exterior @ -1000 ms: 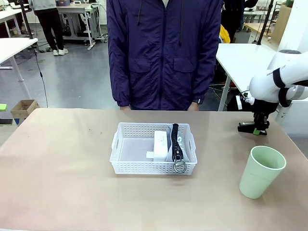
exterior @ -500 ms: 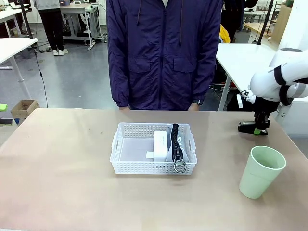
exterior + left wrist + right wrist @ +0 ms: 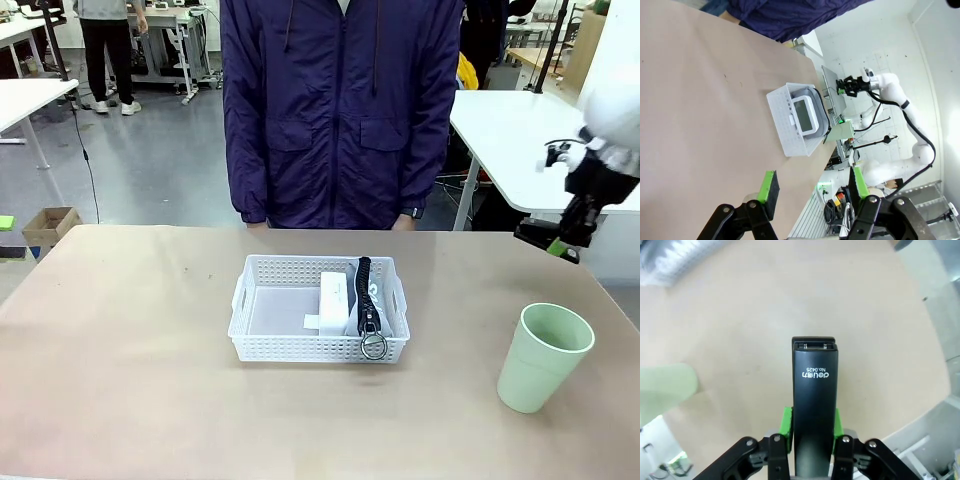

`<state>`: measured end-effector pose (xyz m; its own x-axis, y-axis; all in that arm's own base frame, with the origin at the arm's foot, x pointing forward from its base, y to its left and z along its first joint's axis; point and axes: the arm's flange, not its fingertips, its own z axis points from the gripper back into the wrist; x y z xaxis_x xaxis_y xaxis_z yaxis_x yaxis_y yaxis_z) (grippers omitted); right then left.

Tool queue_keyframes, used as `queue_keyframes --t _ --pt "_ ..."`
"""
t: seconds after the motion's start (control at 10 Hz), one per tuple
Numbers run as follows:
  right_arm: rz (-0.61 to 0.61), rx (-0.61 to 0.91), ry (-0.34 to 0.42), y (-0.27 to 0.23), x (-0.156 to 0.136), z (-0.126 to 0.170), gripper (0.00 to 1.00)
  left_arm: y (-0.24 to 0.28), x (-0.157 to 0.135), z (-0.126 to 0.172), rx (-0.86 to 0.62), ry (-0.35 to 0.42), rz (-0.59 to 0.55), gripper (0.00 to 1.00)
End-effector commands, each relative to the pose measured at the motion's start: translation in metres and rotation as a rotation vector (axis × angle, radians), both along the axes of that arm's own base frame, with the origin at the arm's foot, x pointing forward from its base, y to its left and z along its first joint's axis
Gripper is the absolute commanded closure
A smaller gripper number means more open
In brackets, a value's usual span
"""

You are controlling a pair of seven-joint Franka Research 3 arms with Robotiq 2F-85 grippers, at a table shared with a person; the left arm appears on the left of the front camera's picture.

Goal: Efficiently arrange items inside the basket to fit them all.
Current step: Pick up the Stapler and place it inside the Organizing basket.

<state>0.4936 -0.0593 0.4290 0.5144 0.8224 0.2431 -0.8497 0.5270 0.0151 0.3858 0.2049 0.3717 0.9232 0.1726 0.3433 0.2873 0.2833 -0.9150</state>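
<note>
The white basket [image 3: 318,347] sits mid-table. Inside it, a small white box [image 3: 334,295] stands on edge beside the grey pouch [image 3: 366,298], whose zipper faces up and whose metal ring hangs over the front wall. The pale green cup [image 3: 545,356] stands upright on the table at the right. High above the table's right edge, my right gripper [image 3: 572,238] is shut on the black stapler [image 3: 540,234]; in the right wrist view the stapler [image 3: 813,385] runs straight out from the gripper [image 3: 812,432]. My left gripper [image 3: 812,192] is open with nothing in it, far from the basket [image 3: 782,120].
A person in a dark blue jacket [image 3: 340,110] stands at the far edge, right behind the basket. The left half of the basket floor [image 3: 275,312] is bare. A white table [image 3: 505,125] stands beyond the right side.
My right gripper has risen from table level and swung right toward the table's edge, carrying the stapler with it. The basket, cup and person have stayed put.
</note>
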Motion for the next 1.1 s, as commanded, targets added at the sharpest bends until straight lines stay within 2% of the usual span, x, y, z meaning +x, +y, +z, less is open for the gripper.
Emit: queue_keyframes --t 0.0,0.2,0.3,0.4,0.8,0.9,1.0 --pt "-0.035 0.082 -0.024 -0.009 -0.055 0.012 1.00 -0.002 -0.002 0.000 0.003 -0.006 -0.001 0.26" --pt "-0.113 0.151 -0.080 -0.032 -0.096 0.018 1.00 -0.002 -0.002 0.000 0.003 -0.006 -0.001 0.26" --pt "-0.195 0.188 -0.104 -0.038 -0.098 0.015 1.00 -0.002 -0.002 0.000 0.003 -0.006 -0.001 0.26" --pt "-0.088 0.102 -0.030 -0.028 -0.081 0.018 0.77 -0.002 -0.002 0.000 0.003 -0.006 -0.001 0.26" --pt "-0.088 0.102 -0.030 -0.028 -0.081 0.018 0.77 -0.002 -0.002 0.000 0.003 -0.006 -0.001 0.26" --pt "-0.080 0.122 -0.027 -0.026 -0.088 0.013 0.64 -0.002 -0.002 0.000 0.003 -0.006 -0.001 0.26" --pt "-0.089 0.173 -0.033 -0.021 -0.083 0.004 0.64 -0.002 -0.002 0.000 0.003 -0.006 -0.001 0.26"
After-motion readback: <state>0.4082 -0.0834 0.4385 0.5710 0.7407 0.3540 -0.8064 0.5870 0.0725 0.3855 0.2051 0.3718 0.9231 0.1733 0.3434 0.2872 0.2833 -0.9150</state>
